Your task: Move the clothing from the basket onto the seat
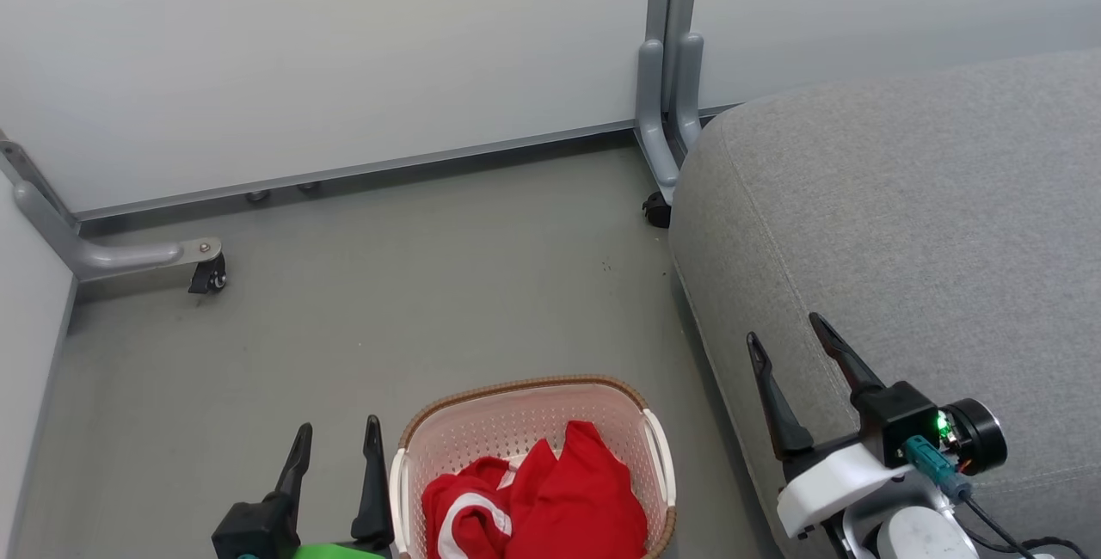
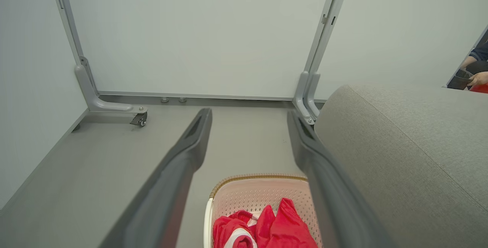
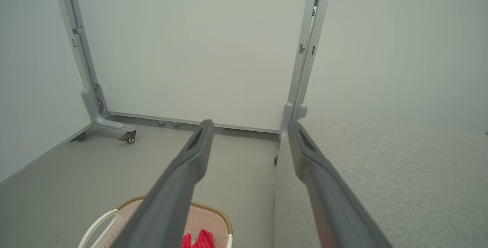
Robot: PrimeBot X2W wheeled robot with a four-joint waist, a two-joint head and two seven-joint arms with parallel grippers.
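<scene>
The left jaws stand wide and empty, their two dark fingers (image 1: pixel 372 482) apart and pointing toward the far wall. The right jaws are spread just as wide, fingers (image 1: pixel 774 404) holding nothing. Between the two pairs, just to the right of the left jaws, the basket (image 1: pixel 516 389) stands on the floor (image 1: pixel 387 301). The clothing (image 1: pixel 568 499) lies crumpled inside it, red with a white stripe showing. From the left wrist, the basket (image 2: pixel 259 190) sits low between the fingers (image 2: pixel 183 171), and the clothing (image 2: pixel 282 229) is heaped at its near end, touched by neither finger. From the right wrist, the basket (image 3: pixel 211 221) lies below and to the left. The left finger (image 3: pixel 183 187) crosses in front of it, and a bit of the clothing (image 3: pixel 200 240) peeks out beside that finger. The seat (image 1: pixel 903 241) spreads under and to the right of the right jaws, bare grey fabric with a stitched seam. Its rounded side drops to the floor just right of the basket. In the right wrist view the seat (image 3: pixel 381 183) lies beneath the right-hand finger. In the left wrist view the seat (image 2: pixel 400 156) rises beyond the right-hand finger. Ahead of both pairs of jaws, across open floor, pale panels (image 1: pixel 344 52) stand on grey posts (image 1: pixel 662 112) with a caster (image 1: pixel 211 277) on the left foot. At the far right edge of the left wrist view, beyond the seat, a person's hand (image 2: pixel 478 78) shows.
</scene>
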